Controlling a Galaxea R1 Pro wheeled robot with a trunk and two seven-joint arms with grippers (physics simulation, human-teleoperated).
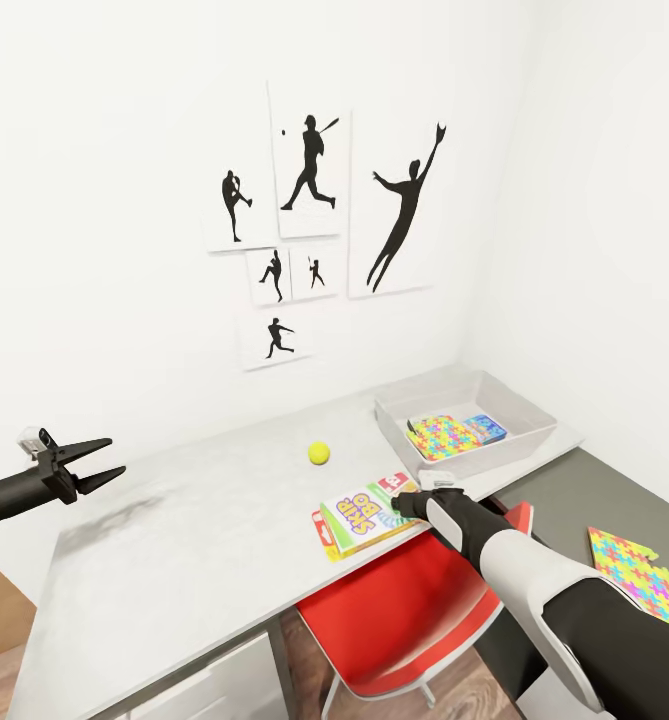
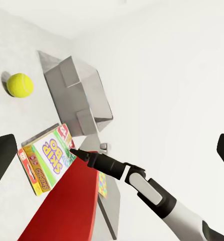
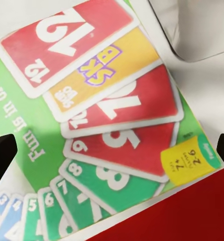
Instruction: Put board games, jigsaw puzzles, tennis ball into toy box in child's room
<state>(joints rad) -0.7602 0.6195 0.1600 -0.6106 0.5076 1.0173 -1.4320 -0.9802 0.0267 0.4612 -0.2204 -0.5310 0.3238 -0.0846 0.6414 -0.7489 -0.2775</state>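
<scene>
My left gripper (image 1: pixel 102 460) hung over the table's (image 1: pixel 174 540) left end, jaws apart, nothing between them. Tennis ball (image 1: pixel 319 453) sat well to its right. My right gripper (image 1: pixel 404 505) was at the SKIP BO box's (image 1: pixel 359 517) right edge, jaws apart, box lying below them by the table's front edge. Beyond it stood the toy box (image 1: pixel 514 415) holding a jigsaw puzzle (image 1: pixel 442 436) and a blue game box (image 1: pixel 486 428). Another jigsaw puzzle (image 1: pixel 639 575) lay right of my arm.

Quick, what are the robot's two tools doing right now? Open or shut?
Left tool: open, holding nothing, in the air beside the table.
Right tool: open, over the SKIP BO game box, not gripping it.
</scene>
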